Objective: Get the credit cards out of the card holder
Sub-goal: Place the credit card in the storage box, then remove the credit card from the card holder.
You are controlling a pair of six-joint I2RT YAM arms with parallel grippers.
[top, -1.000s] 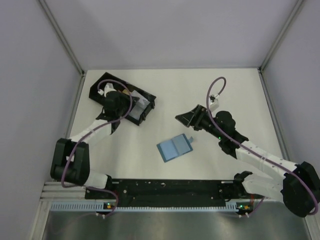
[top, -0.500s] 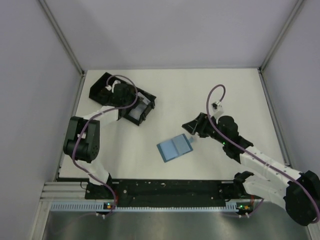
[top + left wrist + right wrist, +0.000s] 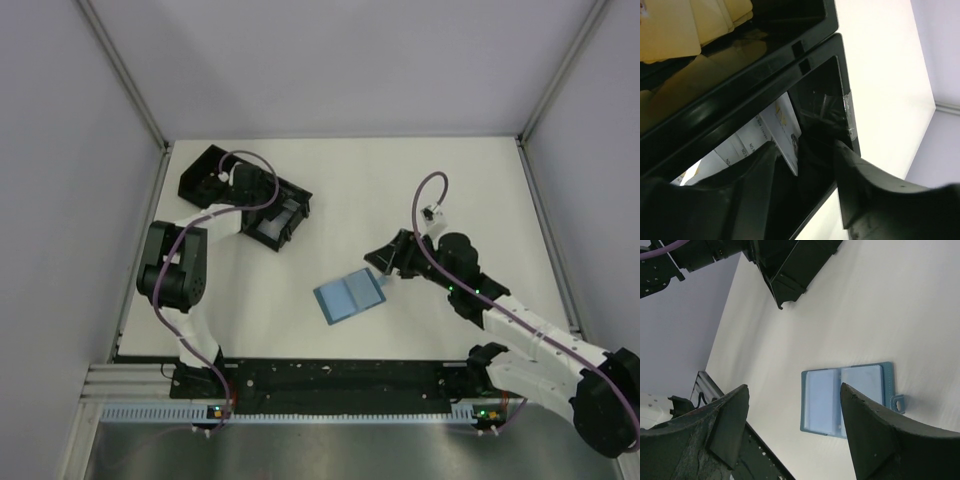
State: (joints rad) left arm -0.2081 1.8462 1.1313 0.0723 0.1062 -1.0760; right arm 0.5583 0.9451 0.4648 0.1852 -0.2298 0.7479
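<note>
The blue card holder (image 3: 349,295) lies open and flat on the table, its two pale panels up and its tab at the right edge. The right wrist view shows the card holder (image 3: 847,397) just beyond my right gripper (image 3: 794,387), which hangs open above the table with nothing in it. My right gripper (image 3: 386,260) is just up and right of the holder. My left gripper (image 3: 268,207) reaches into the black tray (image 3: 297,191). In the left wrist view the left gripper (image 3: 805,150) is open, and white credit cards (image 3: 782,127) lean in the compartment beside its left finger (image 3: 760,190).
The black tray (image 3: 805,47) stands at the back left; yellowish cards (image 3: 690,30) fill its neighbouring compartment. Grey walls close in the table on three sides. A black rail (image 3: 340,375) runs along the near edge between the arm bases.
The left gripper has opened over the tray and has moved lower. The right gripper has dropped slightly toward the card holder.
</note>
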